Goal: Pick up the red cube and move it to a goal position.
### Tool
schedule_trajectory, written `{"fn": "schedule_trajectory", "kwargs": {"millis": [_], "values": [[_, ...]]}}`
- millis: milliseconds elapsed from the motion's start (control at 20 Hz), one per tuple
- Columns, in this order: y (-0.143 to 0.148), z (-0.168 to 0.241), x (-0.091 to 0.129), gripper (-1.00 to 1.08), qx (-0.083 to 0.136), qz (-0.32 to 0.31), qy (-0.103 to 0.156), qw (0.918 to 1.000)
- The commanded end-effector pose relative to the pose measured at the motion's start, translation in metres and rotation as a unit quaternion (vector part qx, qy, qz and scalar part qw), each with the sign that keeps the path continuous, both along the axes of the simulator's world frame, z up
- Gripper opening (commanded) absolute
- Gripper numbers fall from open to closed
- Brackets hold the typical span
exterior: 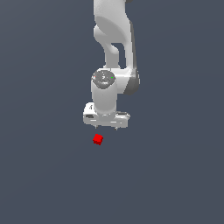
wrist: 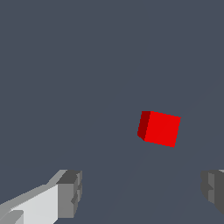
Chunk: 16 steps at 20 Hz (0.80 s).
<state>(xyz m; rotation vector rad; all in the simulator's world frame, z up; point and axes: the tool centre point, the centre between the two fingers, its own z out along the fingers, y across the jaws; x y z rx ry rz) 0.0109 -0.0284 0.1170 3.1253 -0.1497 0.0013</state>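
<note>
The red cube (exterior: 98, 139) is a tiny bright red block on the flat dark grey surface. My white gripper (exterior: 106, 127) hangs just above and behind it, a little toward the exterior view's right, with its short fingertips (exterior: 96, 126) apart. In the wrist view the red cube (wrist: 160, 127) lies ahead of my gripper (wrist: 142, 194), not between the fingers. The two grey fingertips (wrist: 70, 193) stand wide apart with nothing between them. The gripper is open and empty. No goal marker shows.
The white arm (exterior: 113, 39) rises from the gripper to the top of the exterior view. The plain dark grey surface (exterior: 175, 175) fills the rest of both views.
</note>
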Motion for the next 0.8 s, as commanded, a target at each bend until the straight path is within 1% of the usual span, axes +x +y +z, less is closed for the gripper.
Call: {"fn": "schedule_trajectory", "kwargs": {"millis": [0,350,750], "values": [[-0.010,-0.019,0.004,1.00,0.001,-0.021,0.000,0.9998],[-0.035,-0.071,0.014,1.00,0.004,-0.079,0.000,0.9969],[-0.050,-0.099,0.020,1.00,0.006,-0.110,-0.001,0.9939]]}}
